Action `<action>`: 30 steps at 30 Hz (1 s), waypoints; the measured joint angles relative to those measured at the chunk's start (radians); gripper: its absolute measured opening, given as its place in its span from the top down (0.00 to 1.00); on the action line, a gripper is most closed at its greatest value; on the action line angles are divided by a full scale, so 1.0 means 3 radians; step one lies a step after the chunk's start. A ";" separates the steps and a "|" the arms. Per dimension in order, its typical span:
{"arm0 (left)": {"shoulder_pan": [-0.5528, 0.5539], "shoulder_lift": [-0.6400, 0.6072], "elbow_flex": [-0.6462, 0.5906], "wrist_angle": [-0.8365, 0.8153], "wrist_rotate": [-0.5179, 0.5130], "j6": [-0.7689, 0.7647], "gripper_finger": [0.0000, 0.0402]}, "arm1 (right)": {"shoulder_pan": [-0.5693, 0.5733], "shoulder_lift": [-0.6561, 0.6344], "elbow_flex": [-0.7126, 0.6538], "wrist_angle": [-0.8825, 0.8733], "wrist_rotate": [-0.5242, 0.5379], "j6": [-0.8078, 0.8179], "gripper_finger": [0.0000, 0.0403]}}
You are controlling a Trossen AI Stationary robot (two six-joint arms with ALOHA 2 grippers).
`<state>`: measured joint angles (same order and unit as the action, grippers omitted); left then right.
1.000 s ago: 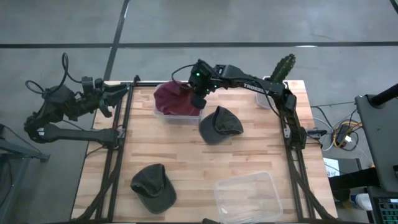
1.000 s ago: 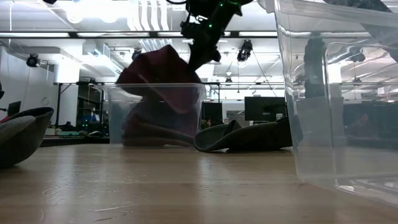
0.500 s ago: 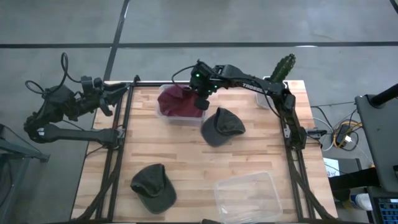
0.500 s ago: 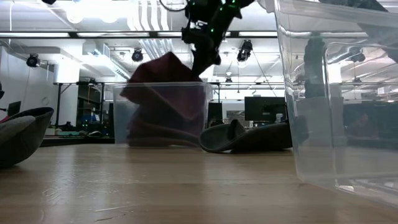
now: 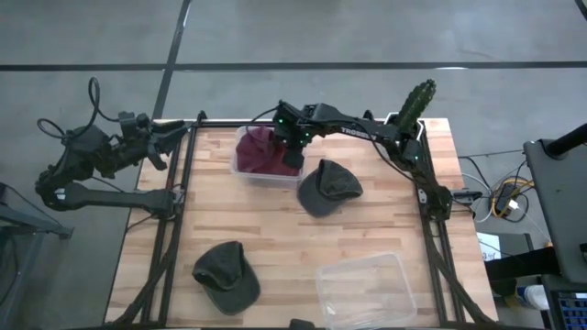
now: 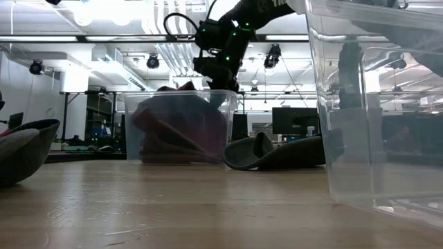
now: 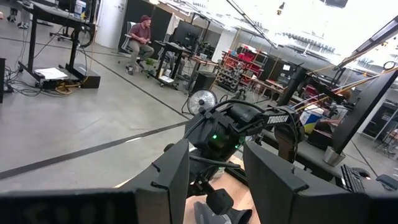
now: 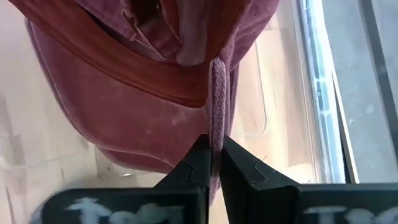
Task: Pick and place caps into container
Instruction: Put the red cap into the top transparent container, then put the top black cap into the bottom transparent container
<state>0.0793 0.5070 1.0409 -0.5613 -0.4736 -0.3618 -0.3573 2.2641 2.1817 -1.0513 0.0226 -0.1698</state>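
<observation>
A clear container [image 5: 266, 158] stands at the table's far middle with maroon caps [image 6: 181, 128] in it. My right gripper [image 5: 292, 152] is above the container's right part, shut on a maroon cap [image 8: 143, 81]. It also shows in the low view [image 6: 225, 75]. One olive-grey cap [image 5: 327, 186] lies crown up on the table right of the container. Another olive-grey cap [image 5: 226, 273] lies at the near left. My left gripper [image 5: 174, 137] is open and empty, off the table's far left corner. My right gripper pinches a narrow maroon band of the cap [image 8: 217, 106] between its two fingertips [image 8: 198, 163]. The fingers come from above, pointing down into the container. The cap lies spread below them inside the container, on the container's floor and the other maroon fabric.
A second clear container [image 5: 365, 289] stands at the near right and fills the right of the low view [image 6: 374, 104]. A green cactus [image 5: 415, 103] in a white pot stands at the far right corner. Bare wood lies in the table's middle [image 5: 275, 229].
My right gripper has gone down toward the container with the maroon cap. The cap stood well above the rim and has sunk into the container. The container has slid a little toward the table's right edge.
</observation>
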 joint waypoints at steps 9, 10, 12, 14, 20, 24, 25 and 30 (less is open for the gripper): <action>0.0001 -0.0006 0.0000 -0.0001 0.0000 0.0003 0.64 | 0.0024 0.0030 0.0207 0.0023 0.0117 -0.0034 0.84; 0.0001 -0.0006 0.0000 -0.0001 0.0000 0.0003 0.64 | 0.0027 0.0026 0.0266 0.0030 0.0117 -0.0036 0.82; -0.0001 -0.0006 0.0000 -0.0003 0.0000 0.0001 0.64 | 0.0028 0.0014 0.0368 0.0030 0.0123 -0.0033 0.76; 0.0001 -0.0006 0.0000 -0.0011 0.0001 0.0002 0.64 | 0.0028 0.0014 0.0464 0.0002 0.0124 -0.0015 0.70; 0.0000 -0.0006 0.0000 -0.0058 0.0001 0.0001 0.64 | 0.0062 -0.0088 0.0565 -0.0064 0.0094 0.0476 0.57; 0.0001 -0.0006 0.0000 -0.0058 0.0001 0.0001 0.64 | 0.0073 -0.0215 0.0565 -0.0103 -0.0076 0.0987 0.53; -0.0001 -0.0006 0.0000 -0.0058 0.0001 0.0001 0.64 | 0.0077 -0.0236 0.0565 -0.0103 -0.0169 0.1124 0.53; 0.0000 -0.0006 0.0000 -0.0060 0.0003 0.0001 0.64 | 0.0157 -0.0300 0.0565 -0.0181 -0.0791 0.1812 0.55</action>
<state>0.0794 0.5053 1.0409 -0.5794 -0.4728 -0.3616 -0.3100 2.1742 2.3512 -1.1055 -0.2148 0.3740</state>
